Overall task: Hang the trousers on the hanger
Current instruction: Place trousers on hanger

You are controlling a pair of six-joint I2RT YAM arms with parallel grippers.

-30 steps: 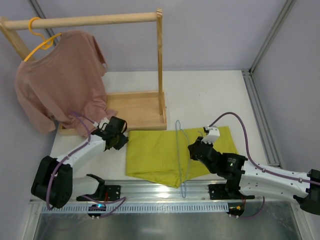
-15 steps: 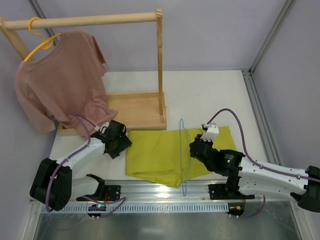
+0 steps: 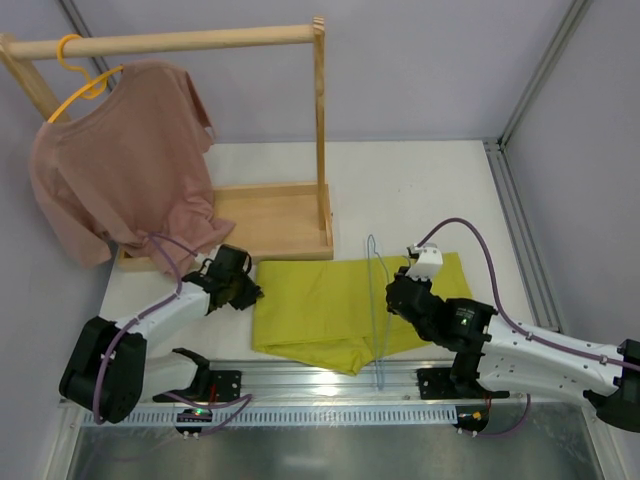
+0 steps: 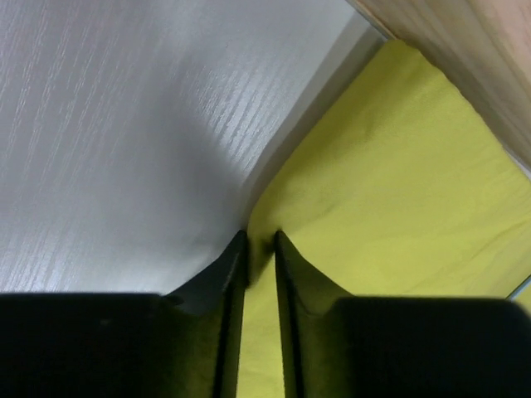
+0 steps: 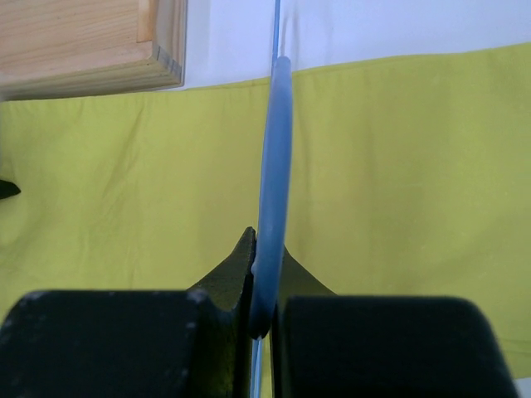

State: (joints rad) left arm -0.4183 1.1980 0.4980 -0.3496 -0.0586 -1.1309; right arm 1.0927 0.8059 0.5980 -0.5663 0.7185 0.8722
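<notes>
- Moved: hanger (image 3: 375,300) & right hand (image 5: 265,257) slid sideways, away from rack base (image 3: 270,220); left hand (image 4: 260,240) closed in on trousers (image 3: 310,310) corner.
- Right hand clenched on hanger wire; left hand pinches cloth edge.
- Step: lift corner, feed it thru hanger w/o bunching.
- Trousers flat on bench (image 3: 420,190), just in front of rack base. Long axis parallel to its front edge; waist end unclear.

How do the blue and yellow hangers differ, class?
The blue hanger is thin; the yellow hanger looks thicker. The blue hanger is pinched by the right gripper over the trousers; the yellow hanger hangs on the wooden rail, carrying a pink T-shirt. Both are clothes hangers.
</notes>
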